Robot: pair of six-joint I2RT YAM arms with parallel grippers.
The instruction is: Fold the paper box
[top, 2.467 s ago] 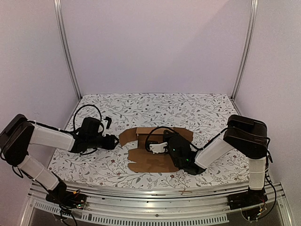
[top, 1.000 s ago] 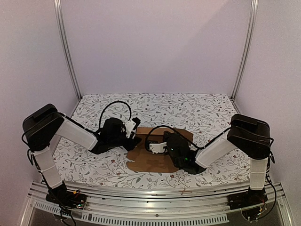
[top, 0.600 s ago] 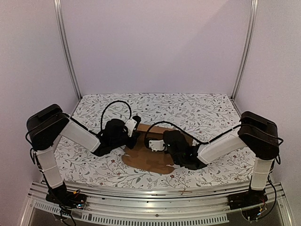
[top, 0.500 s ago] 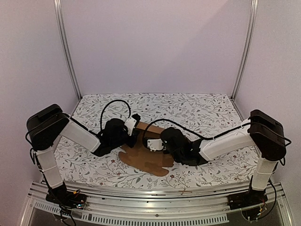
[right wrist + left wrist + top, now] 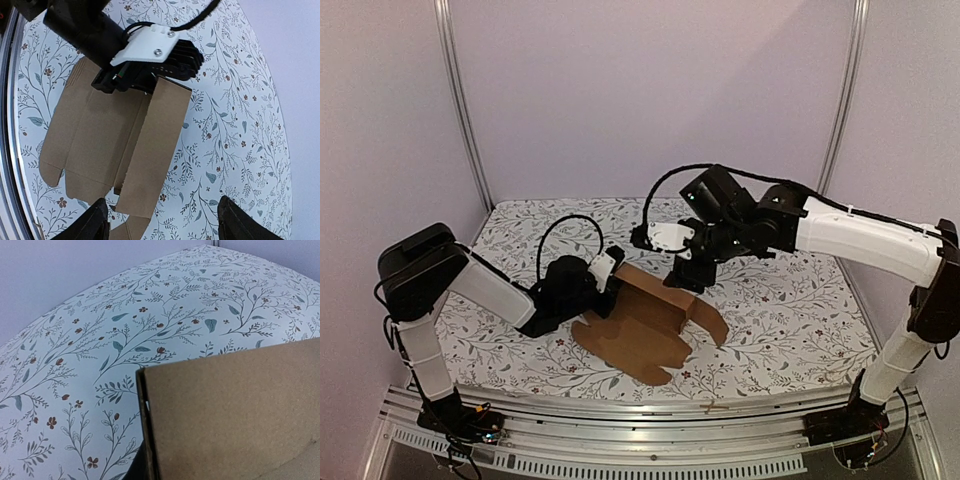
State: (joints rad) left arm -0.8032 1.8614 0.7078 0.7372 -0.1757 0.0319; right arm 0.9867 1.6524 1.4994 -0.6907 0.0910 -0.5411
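nearest us runs a slotted metal rail [image 5: 650, 410], and past it a white cloth [image 5: 770, 300] printed with leafy sprigs covers the table up to pale lilac walls [image 5: 650, 100] and two aluminium corner posts [image 5: 460, 110]. the paper box [image 5: 645, 335] lies on the near middle of the cloth. half a second ago the right gripper [image 5: 162, 221] sat low on the sheet; now it hangs above the box's far edge, fingers [image 5: 97, 220] wide apart and holding nothing. the left gripper [image 5: 612, 288] is clamped on the box's left edge (its own camera sees mostly cloth, with cardboard at the lower right). we see matte brown board, die-cut, with rounded tabs on the near side and one long panel tilted up along a crease.
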